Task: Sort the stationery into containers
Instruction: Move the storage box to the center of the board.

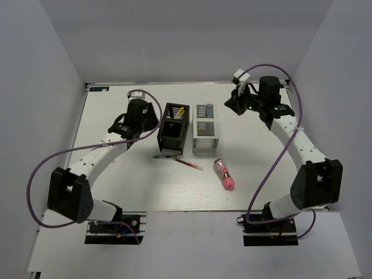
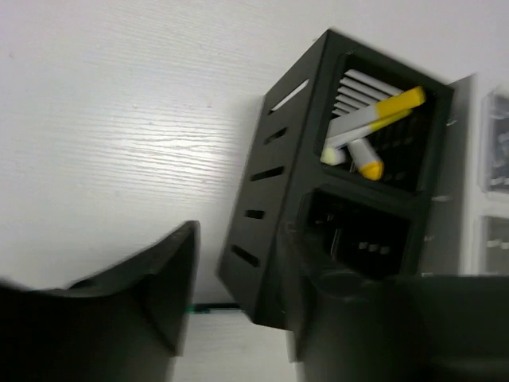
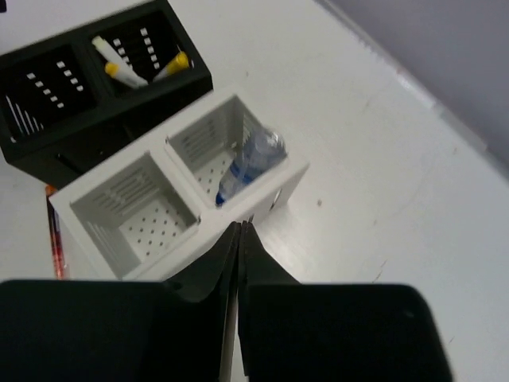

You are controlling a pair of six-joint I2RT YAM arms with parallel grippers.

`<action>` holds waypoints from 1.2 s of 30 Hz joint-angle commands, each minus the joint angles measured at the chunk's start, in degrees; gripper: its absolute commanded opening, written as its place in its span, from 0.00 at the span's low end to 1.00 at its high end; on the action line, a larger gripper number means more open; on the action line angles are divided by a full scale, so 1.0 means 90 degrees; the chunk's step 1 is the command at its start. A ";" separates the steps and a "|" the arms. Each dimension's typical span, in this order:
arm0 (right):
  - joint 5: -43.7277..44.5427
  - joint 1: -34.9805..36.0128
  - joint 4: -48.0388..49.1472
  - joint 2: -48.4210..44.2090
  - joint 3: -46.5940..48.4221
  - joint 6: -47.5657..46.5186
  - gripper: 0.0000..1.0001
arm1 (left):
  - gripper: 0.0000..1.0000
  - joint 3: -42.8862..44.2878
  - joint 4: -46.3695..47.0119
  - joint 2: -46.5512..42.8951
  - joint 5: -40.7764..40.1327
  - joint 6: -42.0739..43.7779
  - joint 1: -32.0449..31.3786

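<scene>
Top external view: the dark pen (image 1: 164, 156), at six o'clock of the black bins (image 1: 165, 139), is best straddled squarely by the open left gripper (image 2: 242, 267).

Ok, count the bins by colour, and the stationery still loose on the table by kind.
black bins: 2
white bins: 2
pens: 2, the dark pen and the red pen
pink tube: 1
total: 7

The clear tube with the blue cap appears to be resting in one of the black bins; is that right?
Not quite: the clear tube rests in a white bin, not a black one, as the right wrist view shows.
</scene>
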 commanded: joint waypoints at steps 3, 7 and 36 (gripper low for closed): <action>-0.0303 -0.0391 -0.0176 -0.0506 -0.0640 0.0203 0.00 | 0.34 0.0256 -0.0064 0.0310 -0.0219 -0.0089 0.0079; -0.0616 -0.0538 -0.0117 -0.0644 -0.0876 0.0369 0.00 | 0.27 0.0080 0.0249 0.0252 -0.0161 -0.0148 0.0314; -0.1593 -0.1065 -0.0117 -0.0557 -0.1354 0.0672 0.00 | 0.25 0.0549 -0.0209 0.1551 0.1147 0.0204 0.0305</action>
